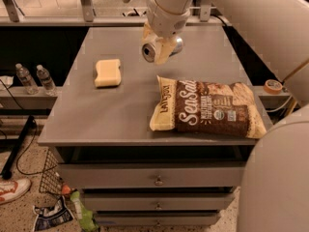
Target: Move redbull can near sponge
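My gripper (155, 46) hangs over the middle back of the grey table (120, 110), with pale fingers (162, 50) shut on the redbull can (150, 51). The slim silver can lies on its side in the grip, its round shiny top facing the camera, held above the table top. The pale yellow sponge (107, 72) lies flat on the table to the left of the can, about a hand's width away and a little nearer the front.
A big brown-and-cream chip bag (207, 109) lies at the table's front right. Two water bottles (36, 78) stand on a low shelf left of the table. A tape roll (273, 86) sits at the right. Drawers are below the table top.
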Tool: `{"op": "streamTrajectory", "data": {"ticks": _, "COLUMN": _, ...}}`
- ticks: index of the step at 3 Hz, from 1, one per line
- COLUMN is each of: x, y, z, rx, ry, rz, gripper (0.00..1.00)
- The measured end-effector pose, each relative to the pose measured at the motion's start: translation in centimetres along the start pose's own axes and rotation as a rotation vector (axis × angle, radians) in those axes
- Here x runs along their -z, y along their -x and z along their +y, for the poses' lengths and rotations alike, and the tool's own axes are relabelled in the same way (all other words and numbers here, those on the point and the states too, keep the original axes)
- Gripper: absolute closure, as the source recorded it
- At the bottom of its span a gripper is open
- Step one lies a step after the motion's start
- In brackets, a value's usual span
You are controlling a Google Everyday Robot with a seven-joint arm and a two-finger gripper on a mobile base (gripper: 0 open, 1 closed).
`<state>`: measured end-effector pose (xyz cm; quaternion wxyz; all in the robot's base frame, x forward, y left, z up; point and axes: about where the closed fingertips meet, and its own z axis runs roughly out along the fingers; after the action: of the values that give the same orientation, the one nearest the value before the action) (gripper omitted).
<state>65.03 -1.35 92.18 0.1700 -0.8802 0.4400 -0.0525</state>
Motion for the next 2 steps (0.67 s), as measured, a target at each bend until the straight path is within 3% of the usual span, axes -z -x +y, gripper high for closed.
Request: {"op": "streamTrajectory", "data": {"ticks": 2, "x": -3.5, "y": 4.6, "z": -3.9, "rx": 0.191, "ry": -0.010, "rz": -0.082, "gripper": 1.00}}
